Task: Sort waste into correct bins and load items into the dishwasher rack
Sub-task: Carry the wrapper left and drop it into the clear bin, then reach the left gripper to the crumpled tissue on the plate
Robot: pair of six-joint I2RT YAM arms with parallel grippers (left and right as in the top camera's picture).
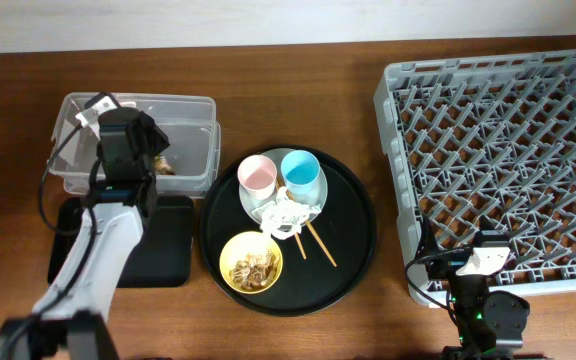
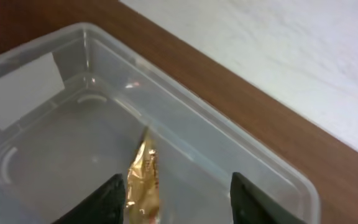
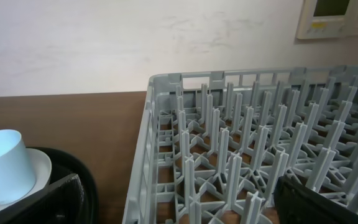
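We logged a large square grey plastic pegged crate on the right of a brown wooden table. At left, a light blue cup stood on a pale round plate in a round black tray.

We see a desk of dark reddish-brown wood. Its grain runs lengthwise and its top carries a faint sheen under soft, even light. Shadows on it are pale and blurred at the edges. Behind its far edge rises a plain off-white wall, matte and marked with a few faint grey scuffs. From overhead, we see that wall only as a pale band along the top. High at the right of the right wrist view, a small cream panel with a greenish display window is fixed to the wall, its upper part cut off.
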